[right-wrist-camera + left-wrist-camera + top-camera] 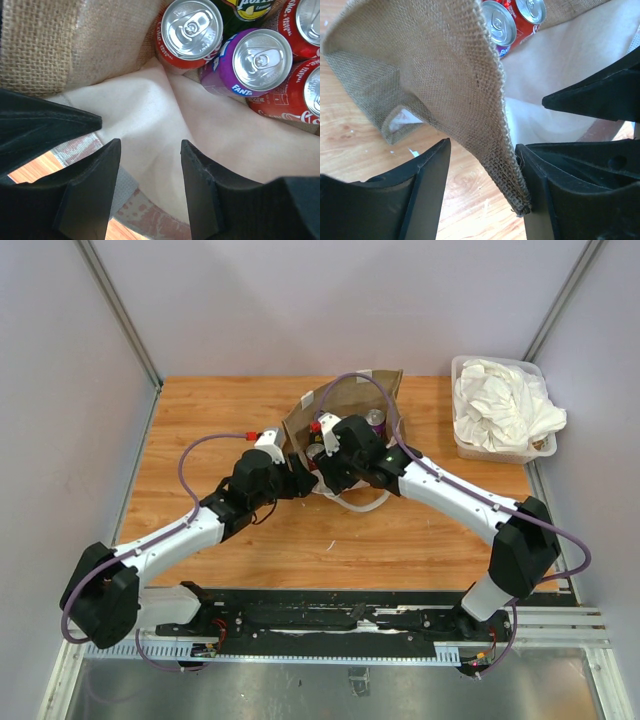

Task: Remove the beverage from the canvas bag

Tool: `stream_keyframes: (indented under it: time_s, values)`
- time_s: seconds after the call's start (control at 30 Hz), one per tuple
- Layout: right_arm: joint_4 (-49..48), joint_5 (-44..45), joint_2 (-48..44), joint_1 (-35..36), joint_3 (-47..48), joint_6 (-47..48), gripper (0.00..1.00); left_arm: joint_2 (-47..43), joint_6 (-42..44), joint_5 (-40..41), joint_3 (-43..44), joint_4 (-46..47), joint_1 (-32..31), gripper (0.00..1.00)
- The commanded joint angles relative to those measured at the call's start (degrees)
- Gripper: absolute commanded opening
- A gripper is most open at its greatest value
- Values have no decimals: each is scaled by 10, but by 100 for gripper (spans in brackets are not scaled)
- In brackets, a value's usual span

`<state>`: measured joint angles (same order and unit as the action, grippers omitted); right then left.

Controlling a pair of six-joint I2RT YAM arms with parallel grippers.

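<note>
The top external camera looks down from high above and behind the arms' bases (160,605) at the frame's lower edge, taking in the whole table (200,410) from afar, with the canvas bag (350,395) at upper centre. Both wrist cameras sit very close: the left faces the bag's burlap rim edge-on, the right peers into its mouth. All three share the purple can (255,62).

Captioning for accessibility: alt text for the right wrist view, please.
The open, empty right gripper points into the bag, over its pale lining. Beyond it sit cans, tops facing the camera: a red Coke can, a purple Fanta can, more red cans at right.
</note>
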<state>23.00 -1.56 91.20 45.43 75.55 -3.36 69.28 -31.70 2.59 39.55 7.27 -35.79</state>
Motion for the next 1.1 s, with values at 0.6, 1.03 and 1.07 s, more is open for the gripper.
stream_keyframes:
  time_s: [0.6,1.03,1.07]
  values:
    - [9,-2,2,12,8,-13,54,3,1,-14,-30,-34,-6,72]
    - [7,-8,-9,12,7,-20,54,-78,-66,-28,-74,-10,-6,100]
    - [4,-9,-12,12,3,-22,54,-78,-75,-32,-81,2,-6,100]
